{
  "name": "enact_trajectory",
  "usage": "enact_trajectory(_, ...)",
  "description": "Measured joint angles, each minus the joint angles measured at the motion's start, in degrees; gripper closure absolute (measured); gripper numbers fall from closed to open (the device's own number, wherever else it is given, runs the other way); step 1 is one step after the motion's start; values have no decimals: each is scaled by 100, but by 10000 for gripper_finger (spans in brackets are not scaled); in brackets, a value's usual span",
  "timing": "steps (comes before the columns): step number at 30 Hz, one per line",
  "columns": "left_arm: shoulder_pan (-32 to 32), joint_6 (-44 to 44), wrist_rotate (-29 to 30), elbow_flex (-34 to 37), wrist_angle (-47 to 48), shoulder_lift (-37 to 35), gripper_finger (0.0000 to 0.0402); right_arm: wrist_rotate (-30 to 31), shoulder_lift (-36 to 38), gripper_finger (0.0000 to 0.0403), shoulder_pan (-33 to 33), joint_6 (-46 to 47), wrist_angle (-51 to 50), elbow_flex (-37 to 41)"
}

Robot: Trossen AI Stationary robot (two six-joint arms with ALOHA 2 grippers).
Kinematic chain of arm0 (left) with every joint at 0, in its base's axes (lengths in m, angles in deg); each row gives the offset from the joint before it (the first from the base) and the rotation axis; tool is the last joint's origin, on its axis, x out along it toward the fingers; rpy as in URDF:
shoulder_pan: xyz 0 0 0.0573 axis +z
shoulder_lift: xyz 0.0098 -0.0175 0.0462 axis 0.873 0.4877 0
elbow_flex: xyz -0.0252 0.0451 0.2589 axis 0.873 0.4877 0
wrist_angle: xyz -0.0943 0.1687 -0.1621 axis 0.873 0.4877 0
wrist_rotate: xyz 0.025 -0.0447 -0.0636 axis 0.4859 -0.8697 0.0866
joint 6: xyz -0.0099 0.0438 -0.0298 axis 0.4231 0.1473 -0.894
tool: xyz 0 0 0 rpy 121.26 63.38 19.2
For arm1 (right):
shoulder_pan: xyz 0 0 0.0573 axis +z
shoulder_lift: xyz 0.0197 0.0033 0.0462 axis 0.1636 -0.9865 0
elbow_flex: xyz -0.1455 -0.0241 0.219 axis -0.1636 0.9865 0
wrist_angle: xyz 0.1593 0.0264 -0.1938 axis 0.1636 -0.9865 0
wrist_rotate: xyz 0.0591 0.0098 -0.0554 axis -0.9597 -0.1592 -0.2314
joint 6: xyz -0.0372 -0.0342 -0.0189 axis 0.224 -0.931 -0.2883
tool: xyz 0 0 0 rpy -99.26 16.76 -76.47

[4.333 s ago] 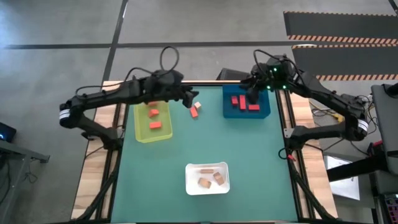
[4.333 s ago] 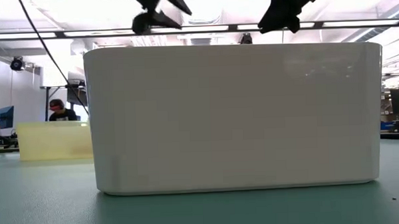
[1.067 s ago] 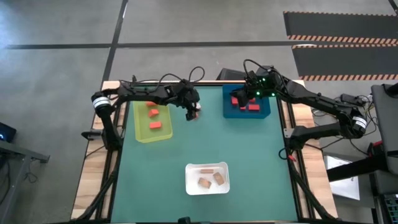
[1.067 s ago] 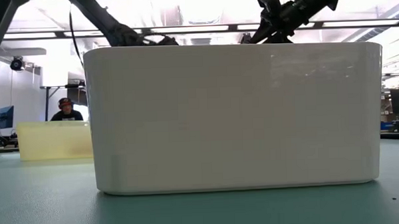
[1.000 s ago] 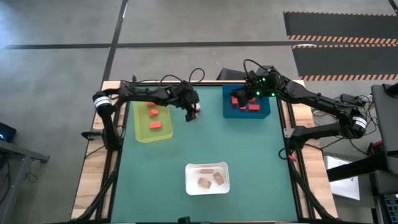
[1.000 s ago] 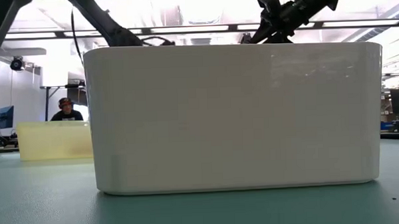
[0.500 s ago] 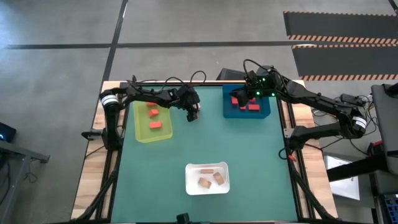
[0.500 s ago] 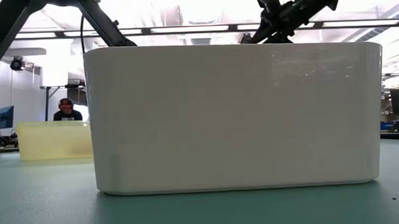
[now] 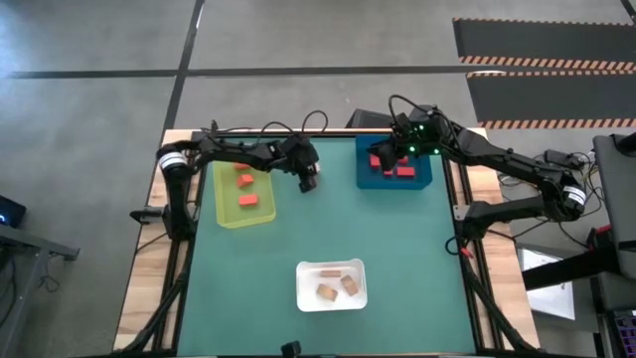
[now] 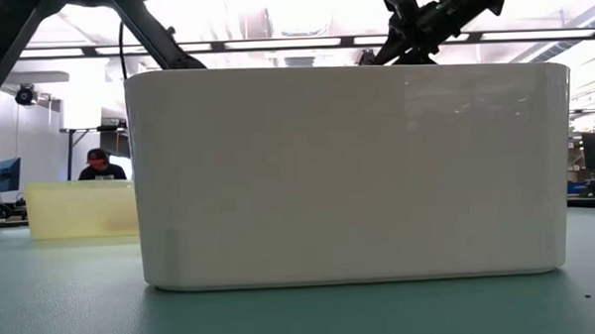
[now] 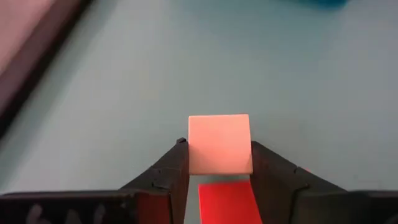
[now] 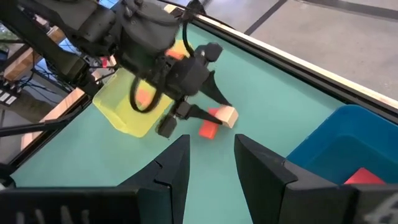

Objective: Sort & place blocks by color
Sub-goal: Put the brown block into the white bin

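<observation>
Pale tan block (image 11: 219,144): clamped between the left gripper (image 11: 219,163) fingers (image 11: 169,177), above an orange-red block (image 11: 228,203) lying on the tabletop (image 9: 397,249) near its far edge.
Left gripper: between the yellow-green tray (image 9: 227,209) and the blue tray (image 9: 366,180).
Right gripper (image 12: 211,163): fingers narrowly apart, holding nothing, over the blue tray.
Other tan blocks (image 9: 338,285): in the white tray (image 9: 303,288) near the tabletop's near edge.

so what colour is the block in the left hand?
Pale tan, bare wood. The block shows best in the left wrist view, clamped in the left hand.
</observation>
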Motion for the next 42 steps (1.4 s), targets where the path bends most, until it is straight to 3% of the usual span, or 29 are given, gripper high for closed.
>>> enact_trajectory(9, -110, -276, 7, -167, -129, -1407, 281, -12, -1, 287, 536, -744, 459, 7)
enact_trajectory(15, -439, -1391, 13, -134, -254, -2754, 279, -35, 10, 287, 950, -1317, 1426, 7)
enact_trajectory(21, -1204, -2304, 22, -41, -980, -3594, 278, -240, 10, 287, 1127, -898, 2433, 7)
enact_trajectory(24, -1645, -2916, 426, -10, -1523, -3774, 277, -610, 10, 287, 1221, -1048, 2666, -81)
enact_trajectory(31, -2484, -4895, 1943, 29, -1935, -3844, 277, -600, 8, 281, 1709, -2248, 2634, -775)
enact_trajectory(36, -2914, -5861, 2386, 38, -2731, -3679, 277, 1, -132, 248, 2158, -3110, 1914, -1459)
enact_trajectory(42, -3061, -5927, 2581, 22, -3423, -3569, 276, 1061, -501, 191, 2658, -3750, 1523, -2045)
